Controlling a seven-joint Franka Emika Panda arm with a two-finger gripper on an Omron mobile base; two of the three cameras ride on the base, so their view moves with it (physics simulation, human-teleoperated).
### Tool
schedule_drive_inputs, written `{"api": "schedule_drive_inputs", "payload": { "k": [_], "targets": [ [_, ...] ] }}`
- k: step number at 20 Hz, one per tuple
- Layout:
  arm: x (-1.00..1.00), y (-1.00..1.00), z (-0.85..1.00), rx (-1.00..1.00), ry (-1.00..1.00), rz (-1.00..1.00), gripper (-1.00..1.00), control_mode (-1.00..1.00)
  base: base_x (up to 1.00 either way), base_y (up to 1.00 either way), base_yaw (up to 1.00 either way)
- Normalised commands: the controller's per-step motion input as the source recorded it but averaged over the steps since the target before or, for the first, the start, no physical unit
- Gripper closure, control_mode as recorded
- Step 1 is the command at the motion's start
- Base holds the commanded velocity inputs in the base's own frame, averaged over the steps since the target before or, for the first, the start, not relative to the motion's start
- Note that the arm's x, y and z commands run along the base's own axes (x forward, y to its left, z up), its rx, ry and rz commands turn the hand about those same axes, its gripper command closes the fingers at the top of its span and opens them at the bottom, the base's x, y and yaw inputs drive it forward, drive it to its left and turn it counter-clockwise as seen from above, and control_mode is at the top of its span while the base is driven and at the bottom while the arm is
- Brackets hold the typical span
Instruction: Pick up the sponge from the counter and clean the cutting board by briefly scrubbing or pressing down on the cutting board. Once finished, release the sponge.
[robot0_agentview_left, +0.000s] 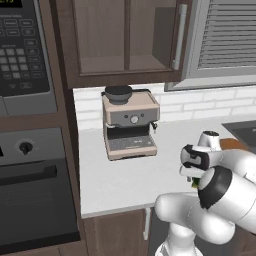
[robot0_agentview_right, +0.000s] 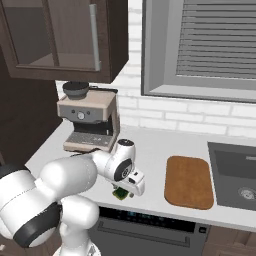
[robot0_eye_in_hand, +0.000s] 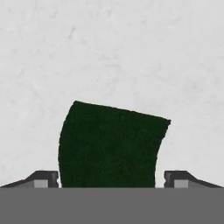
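1. Jaws spread wide, one fingertip (robot0_eye_in_hand: 43, 179) on each side of the sponge (robot0_eye_in_hand: 111, 146), neither visibly touching it; not clamped yet.
2. Gripper (robot0_eye_in_hand: 111, 181) lowered straight over the sponge, which lies on the counter (robot0_eye_in_hand: 131, 48) near its front edge, well to the far side of the cutting board (robot0_agentview_right: 189, 181) from the sink (robot0_agentview_right: 235, 175), and between the board and the coffee machine (robot0_agentview_right: 89, 122), nearer the front edge than either.
3. Could pinch only the soft top layer if closed too high: sponge likely compressible, so could squash, curl and slip out on the lift.
4. Could nudge the sponge sideways if one fingertip lands first; the dark green face sits skewed between the tips in the hand view, so contact looks uneven.
5. Could scrape fingertips on the stone if pushed lower; how far the tips stand above the counter cannot be told.
6. Could push the sponge off the front edge, since it sits close to that edge in the right base view.
7. Could drop the sponge on the carry toward the board if the grip is shallow; the board lies well apart from the sponge, toward the sink.
8. Could press off the board's near edge and tip or shift it, if brought down too close to the rim.
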Motion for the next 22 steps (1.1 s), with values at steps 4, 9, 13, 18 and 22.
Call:
{"api": "schedule_drive_inputs", "payload": {
  "k": [4,9,13,18,22],
  "targets": [
    [0.02,0.12,-0.28,0.00,-0.03,0.00,1.00,-1.00,0.00,0.00,0.00],
    [0.00,0.01,-0.06,0.00,-0.19,0.00,1.00,-1.00,0.00,0.00,0.00],
    [-0.16,-0.11,0.23,0.01,-0.09,0.02,1.00,-1.00,0.00,0.00,0.00],
    [-0.12,-0.48,0.81,-0.11,-0.04,0.02,1.00,-1.00,0.00,0.00,0.00],
    [0.01,-0.82,0.52,-0.05,-0.01,0.15,1.00,-1.00,0.00,0.00,0.00]
  ]
}}
